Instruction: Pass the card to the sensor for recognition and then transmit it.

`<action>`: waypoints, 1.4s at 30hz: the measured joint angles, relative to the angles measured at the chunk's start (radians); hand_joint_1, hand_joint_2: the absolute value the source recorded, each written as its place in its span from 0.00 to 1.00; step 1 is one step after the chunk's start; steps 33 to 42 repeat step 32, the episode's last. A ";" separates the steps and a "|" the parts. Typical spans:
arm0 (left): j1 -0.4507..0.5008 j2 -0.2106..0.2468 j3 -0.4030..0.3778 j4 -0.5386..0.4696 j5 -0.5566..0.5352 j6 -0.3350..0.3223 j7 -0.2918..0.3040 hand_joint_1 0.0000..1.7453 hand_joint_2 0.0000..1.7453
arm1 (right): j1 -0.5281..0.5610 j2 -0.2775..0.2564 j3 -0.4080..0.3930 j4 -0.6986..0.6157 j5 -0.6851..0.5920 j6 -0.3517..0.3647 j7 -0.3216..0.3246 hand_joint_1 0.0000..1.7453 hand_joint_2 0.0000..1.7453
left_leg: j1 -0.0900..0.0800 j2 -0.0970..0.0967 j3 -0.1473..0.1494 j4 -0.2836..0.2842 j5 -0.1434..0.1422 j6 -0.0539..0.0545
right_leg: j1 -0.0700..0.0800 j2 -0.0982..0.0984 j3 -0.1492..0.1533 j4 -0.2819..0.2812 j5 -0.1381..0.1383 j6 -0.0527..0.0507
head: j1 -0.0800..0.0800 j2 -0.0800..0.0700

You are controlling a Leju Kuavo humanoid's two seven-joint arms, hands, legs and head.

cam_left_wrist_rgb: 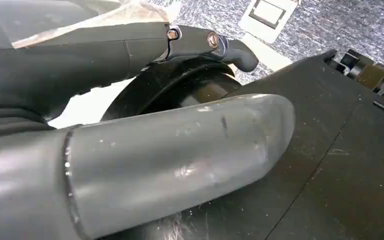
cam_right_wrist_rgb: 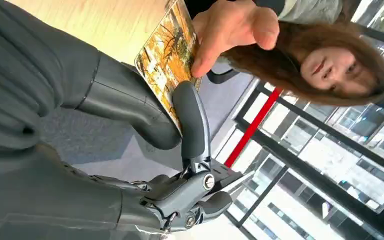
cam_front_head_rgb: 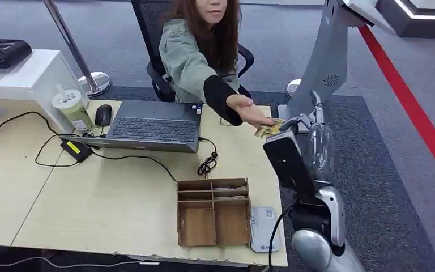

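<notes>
Grey carpet with a red barrier belt strung above it runs past a pale wooden counter (cam_front_head_rgb: 119, 209), where a laptop (cam_front_head_rgb: 150, 126) sits toward the far edge, a cardboard divider box (cam_front_head_rgb: 212, 212) near the front edge, and a small white reader (cam_front_head_rgb: 263, 228) flat just beside that box at the front right corner. Above the far right corner, the right robot hand (cam_front_head_rgb: 297, 127) pinches the card (cam_front_head_rgb: 268, 129) between its thumb and a dark finger, as the right wrist view shows plainly. A seated person's hand (cam_front_head_rgb: 249, 111) reaches across and its fingers touch the card's other end, so both hold it at once. Judging by this, the handover is under way; whether the sensor step was done cannot be read from the pictures. What looks left is for the robot hand to let go. The left robot hand (cam_left_wrist_rgb: 170, 150) hangs low with nothing visibly in it; whether its fingers are apart or curled I cannot tell.
</notes>
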 joint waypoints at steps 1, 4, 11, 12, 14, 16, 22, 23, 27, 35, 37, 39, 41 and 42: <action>0.000 0.000 0.000 0.000 -0.002 -0.001 0.000 0.00 0.00 | -0.004 0.001 -0.005 0.012 -0.005 -0.005 0.000 1.00 1.00 | 0.000 0.000 0.000 0.000 0.000 0.000 | 0.000 0.000 0.000 0.000 0.000 0.000 | 0.000 0.000; -0.001 0.000 0.000 0.000 -0.006 -0.003 -0.002 0.00 0.00 | -0.018 0.006 -0.015 0.054 -0.018 -0.020 -0.010 1.00 1.00 | 0.000 0.000 0.000 0.000 0.000 0.000 | 0.000 0.000 0.000 0.000 0.000 0.000 | 0.000 0.000; -0.001 0.000 -0.002 0.001 -0.010 -0.004 -0.003 0.00 0.00 | -0.036 0.027 -0.032 0.150 -0.043 -0.036 -0.039 0.00 1.00 | 0.000 -0.001 -0.001 0.000 0.000 0.000 | 0.000 0.000 -0.001 0.000 0.000 0.000 | 0.000 0.000; -0.002 0.000 -0.002 0.001 -0.010 -0.004 -0.004 0.00 0.00 | -0.038 0.032 -0.033 0.169 -0.049 -0.041 -0.050 0.00 1.00 | 0.000 -0.001 -0.001 0.000 0.000 0.000 | 0.000 0.000 -0.001 0.000 0.000 0.000 | 0.000 0.000; -0.002 0.000 -0.002 0.002 -0.010 -0.004 -0.006 0.00 0.00 | -0.037 0.035 -0.035 0.191 -0.072 -0.047 -0.073 0.00 1.00 | 0.000 -0.001 -0.001 0.000 0.000 0.000 | 0.000 0.000 -0.001 0.000 0.000 0.000 | 0.000 0.000; -0.002 0.000 -0.002 0.003 -0.010 -0.004 -0.007 0.00 0.00 | -0.033 0.040 -0.033 0.203 -0.091 -0.048 -0.097 0.00 1.00 | 0.000 -0.001 -0.002 0.000 0.000 0.000 | 0.000 0.000 -0.002 0.000 0.000 0.000 | 0.000 0.000; -0.002 0.000 -0.001 0.005 0.002 -0.001 -0.002 0.00 0.00 | 0.007 0.047 -0.024 0.193 -0.100 -0.050 -0.132 0.00 1.00 | 0.000 0.000 -0.001 0.000 0.000 0.000 | 0.000 0.000 -0.002 0.000 0.000 0.000 | 0.000 0.000; -0.001 0.000 -0.001 0.005 0.005 0.001 0.000 0.00 0.00 | 0.020 0.047 -0.019 0.174 -0.107 -0.048 -0.138 0.00 1.00 | 0.000 0.000 -0.001 0.000 0.000 0.000 | 0.000 0.000 -0.002 0.000 0.000 0.000 | 0.000 0.000; 0.001 -0.001 0.001 0.005 0.023 0.013 0.005 0.00 0.00 | 0.079 0.042 -0.004 0.096 -0.168 -0.050 -0.177 0.00 1.00 | 0.000 0.000 -0.001 0.000 0.000 0.000 | 0.000 0.000 -0.002 0.000 0.000 0.000 | 0.000 0.000; 0.005 -0.007 0.006 0.005 0.050 0.039 0.022 0.00 0.00 | 0.243 0.019 -0.012 -0.039 -0.346 -0.144 -0.335 0.00 1.00 | 0.000 0.000 -0.001 0.000 -0.001 0.000 | 0.000 0.000 -0.003 0.000 -0.001 0.000 | 0.000 0.000; 0.005 -0.007 0.006 0.005 0.050 0.039 0.022 0.00 0.00 | 0.243 0.019 -0.012 -0.039 -0.346 -0.144 -0.335 0.00 1.00 | 0.000 0.000 -0.001 0.000 -0.001 0.000 | 0.000 0.000 -0.003 0.000 -0.001 0.000 | 0.000 0.000; 0.005 -0.007 0.006 0.005 0.050 0.039 0.022 0.00 0.00 | 0.243 0.019 -0.012 -0.039 -0.346 -0.144 -0.335 0.00 1.00 | 0.000 0.000 -0.001 0.000 -0.001 0.000 | 0.000 0.000 -0.003 0.000 -0.001 0.000 | 0.000 0.000; 0.005 -0.007 0.006 0.005 0.050 0.039 0.022 0.00 0.00 | 0.243 0.019 -0.012 -0.039 -0.346 -0.144 -0.335 0.00 1.00 | 0.000 0.000 -0.001 0.000 -0.001 0.000 | 0.000 0.000 -0.003 0.000 -0.001 0.000 | 0.000 0.000; 0.005 -0.007 0.006 0.005 0.050 0.039 0.022 0.00 0.00 | 0.243 0.019 -0.012 -0.039 -0.346 -0.144 -0.335 0.00 1.00 | 0.000 0.000 -0.001 0.000 -0.001 0.000 | 0.000 0.000 -0.003 0.000 -0.001 0.000 | 0.000 0.000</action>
